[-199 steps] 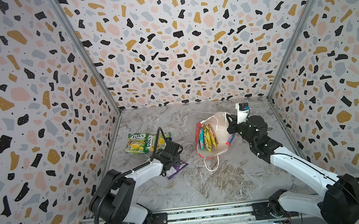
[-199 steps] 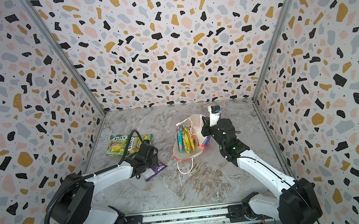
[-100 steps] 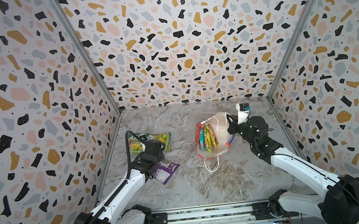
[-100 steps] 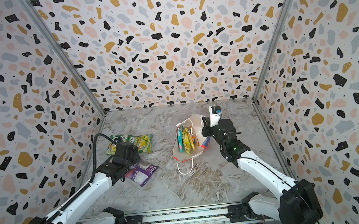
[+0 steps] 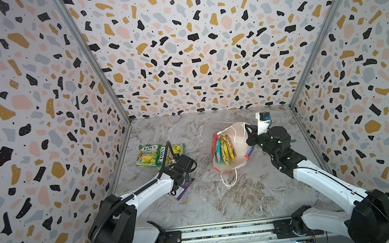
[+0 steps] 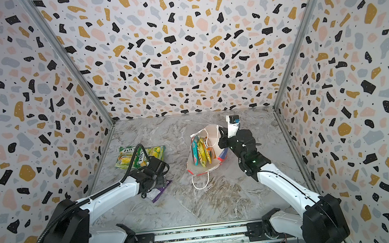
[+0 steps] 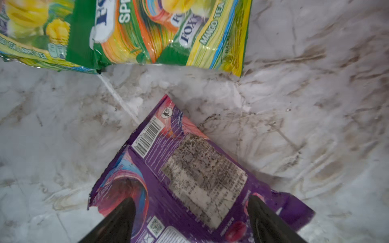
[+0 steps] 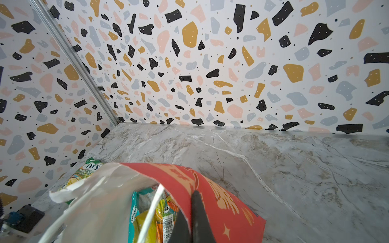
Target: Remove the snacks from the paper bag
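Note:
The red paper bag [image 5: 237, 132] [image 6: 211, 135] stands mouth-up right of centre, showing its white lining. My right gripper [image 5: 250, 133] [image 8: 190, 202] is shut on the bag's red wall [image 8: 221, 199], one finger inside and one outside. Teal, yellow and orange snacks [image 5: 225, 148] [image 6: 201, 150] [image 8: 151, 218] stand on edge in the bag. Two green-yellow FOX'S packets [image 5: 151, 154] [image 6: 129, 157] [image 7: 147, 31] lie flat at the left. A purple packet [image 5: 183, 191] [image 7: 189, 168] lies on the table under my left gripper [image 5: 181, 180] [image 7: 191, 197], which is open, its fingers spread above the packet.
Terrazzo-patterned walls close in the marble table [image 5: 221, 204] on the left, back and right. The arms' rail [image 5: 223, 231] runs along the front edge. A white cord handle [image 5: 228, 179] of the bag trails onto the table toward the front.
My left gripper's jaws have widened and the purple packet now lies loose on the table beneath them. The left arm swung out left and back. The right arm and the bag stayed still.

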Robot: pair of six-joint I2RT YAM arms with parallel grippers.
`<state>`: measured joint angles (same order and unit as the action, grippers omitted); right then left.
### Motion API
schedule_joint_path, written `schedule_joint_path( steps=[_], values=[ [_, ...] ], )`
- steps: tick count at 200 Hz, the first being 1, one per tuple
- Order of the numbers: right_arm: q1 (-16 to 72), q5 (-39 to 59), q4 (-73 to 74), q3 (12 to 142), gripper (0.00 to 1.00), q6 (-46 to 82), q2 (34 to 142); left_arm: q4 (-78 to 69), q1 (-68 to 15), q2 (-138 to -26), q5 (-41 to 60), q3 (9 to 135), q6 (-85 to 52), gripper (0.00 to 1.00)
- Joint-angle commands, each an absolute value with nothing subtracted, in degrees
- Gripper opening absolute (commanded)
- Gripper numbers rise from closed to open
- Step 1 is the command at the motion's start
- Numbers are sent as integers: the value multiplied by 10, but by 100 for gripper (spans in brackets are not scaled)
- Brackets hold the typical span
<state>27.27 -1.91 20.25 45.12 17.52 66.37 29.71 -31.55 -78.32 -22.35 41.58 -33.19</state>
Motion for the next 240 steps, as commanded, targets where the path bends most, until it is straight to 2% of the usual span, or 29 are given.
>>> schedule_joint_path(
  steps=[1, 35, 80, 118, 141, 153, 181, 216, 240],
  values=[
    [267, -32, 212, 450, 0, 174, 661, 275, -288, -806, -231, 412, -312, 82],
    [267, -34, 210, 450, 0, 171, 655, 240, -234, -837, -227, 401, -302, 78],
    [267, -37, 210, 447, 0, 171, 651, 242, -199, -851, -295, 433, -252, 74],
    [267, -33, 209, 450, 0, 171, 653, 275, -210, -716, -242, 450, -280, 75],
    [266, -35, 208, 450, 0, 171, 652, 292, -266, -656, -227, 443, -340, 79],
    [265, -36, 208, 449, 0, 170, 651, 301, -292, -671, -202, 441, -360, 85],
    [265, -41, 210, 445, 0, 168, 648, 275, -343, -741, -187, 424, -378, 87],
    [265, -40, 209, 449, 0, 168, 654, 232, -348, -795, -201, 396, -376, 89],
    [265, -41, 212, 446, 0, 167, 652, 235, -326, -816, -213, 373, -358, 85]
  ],
)
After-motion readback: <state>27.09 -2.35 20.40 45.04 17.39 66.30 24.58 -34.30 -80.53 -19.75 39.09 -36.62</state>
